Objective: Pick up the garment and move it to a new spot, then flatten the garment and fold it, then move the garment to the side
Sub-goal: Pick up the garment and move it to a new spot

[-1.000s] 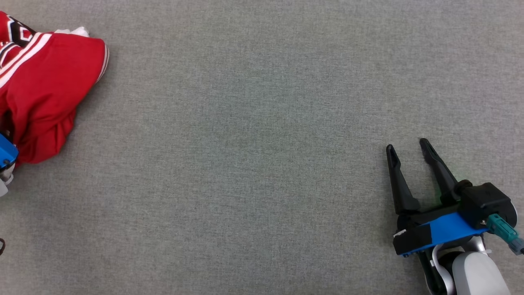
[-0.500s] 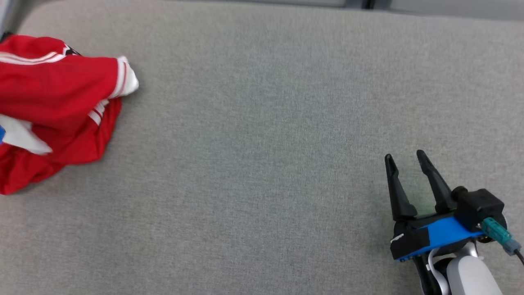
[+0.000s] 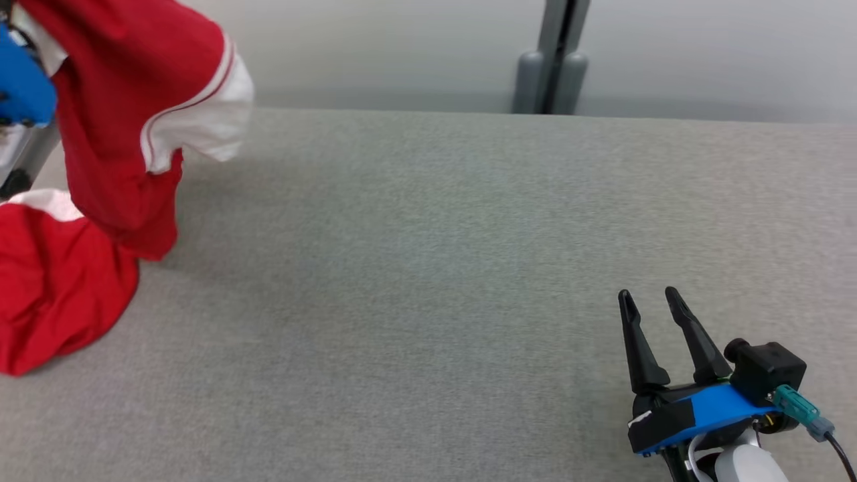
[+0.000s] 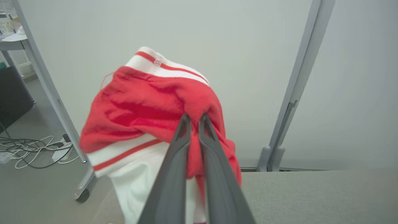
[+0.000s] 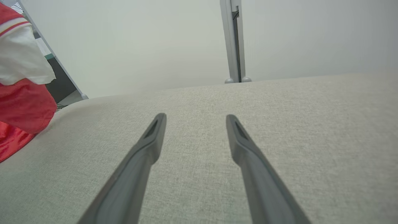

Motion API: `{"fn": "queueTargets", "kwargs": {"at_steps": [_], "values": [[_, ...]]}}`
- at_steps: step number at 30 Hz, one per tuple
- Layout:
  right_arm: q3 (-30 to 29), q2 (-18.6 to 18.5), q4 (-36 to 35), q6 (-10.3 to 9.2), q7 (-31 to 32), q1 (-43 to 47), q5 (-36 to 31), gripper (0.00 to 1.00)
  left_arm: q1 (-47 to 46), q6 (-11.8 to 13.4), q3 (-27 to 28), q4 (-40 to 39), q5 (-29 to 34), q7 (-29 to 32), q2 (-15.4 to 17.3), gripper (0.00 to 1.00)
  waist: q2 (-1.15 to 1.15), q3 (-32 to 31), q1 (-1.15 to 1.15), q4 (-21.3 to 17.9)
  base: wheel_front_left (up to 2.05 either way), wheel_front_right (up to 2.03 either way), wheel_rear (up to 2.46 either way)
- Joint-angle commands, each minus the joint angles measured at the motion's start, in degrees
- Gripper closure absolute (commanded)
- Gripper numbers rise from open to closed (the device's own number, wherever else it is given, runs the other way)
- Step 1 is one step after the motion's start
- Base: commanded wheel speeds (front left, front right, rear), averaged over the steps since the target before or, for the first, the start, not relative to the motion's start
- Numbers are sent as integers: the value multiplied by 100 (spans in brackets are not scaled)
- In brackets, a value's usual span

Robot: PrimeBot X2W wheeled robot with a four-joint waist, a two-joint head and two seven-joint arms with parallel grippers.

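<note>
The garment [image 3: 127, 100] is red with white trim and thin red stripes. It hangs at the far left of the head view, its lower part [image 3: 53, 288] still bunched on the grey surface. My left gripper [image 4: 194, 119] is shut on a fold of its red cloth [image 4: 149, 109], which drapes over and beside the fingers. The gripper's blue body [image 3: 20, 87] shows at the top left corner. My right gripper [image 3: 648, 301] stands open low over the surface at the lower right, nothing between its fingers [image 5: 152, 133]. The garment [image 5: 21, 93] shows far to its left.
The grey fabric-covered surface [image 3: 428, 268] stretches wide between the garment and my right gripper. A pale wall with a grey upright post [image 3: 552, 60] stands behind its far edge. Left of the surface are a slanted frame leg [image 4: 46, 87] and loose cables [image 4: 28, 149] on the floor.
My left gripper has shut on the garment and lifted it, so the cloth now hangs instead of lying heaped. The head camera has tilted up, bringing the wall into view. My right gripper stays open.
</note>
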Motion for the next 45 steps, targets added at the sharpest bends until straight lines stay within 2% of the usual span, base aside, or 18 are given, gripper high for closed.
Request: {"fn": "queueTargets", "kwargs": {"at_steps": [1,11,17,22,25,30,37,39,40,45], "values": [[-3,-24,19,1,-55,75,40,0,-127,-43,-50,-69,13,7,-65,100,0,-240,1,-270,0,0,0],[-57,-23,108,1,-119,164,104,0,-433,-297,-528,-541,-162,-48,-589,100,0,-514,1,-1282,0,0,0],[-101,-23,88,1,-142,198,143,0,-119,-393,-839,-629,-308,-56,-871,100,0,-488,1,-1814,0,0,0],[-85,-23,83,1,-158,212,207,0,424,-445,-1225,-485,-217,-61,-960,100,0,-485,1,-2166,0,0,0],[-82,-23,91,1,-167,218,217,0,829,-449,-1495,-243,-54,-117,-959,100,0,-503,1,-2285,0,0,0],[-73,-22,77,1,-176,280,233,0,1619,-363,-1915,435,152,-457,-1180,100,0,-500,1,-2332,0,0,0],[1,-23,45,1,-129,220,246,0,2370,-242,-2412,1765,583,-1495,-1647,100,0,-434,1,-2197,0,0,0],[-8,-24,38,1,-117,231,225,0,2449,-232,-2449,2087,589,-1751,-1782,38,0,-434,1,-2137,0,0,0],[-10,-23,36,1,-112,239,213,0,2467,-210,-2440,2220,586,-1894,-1845,0,0,-436,1,-2101,0,0,0],[-56,-23,13,1,-56,306,166,0,2544,-195,-2236,2499,436,-2779,-2147,0,0,-486,1,-1887,0,0,0]]}}
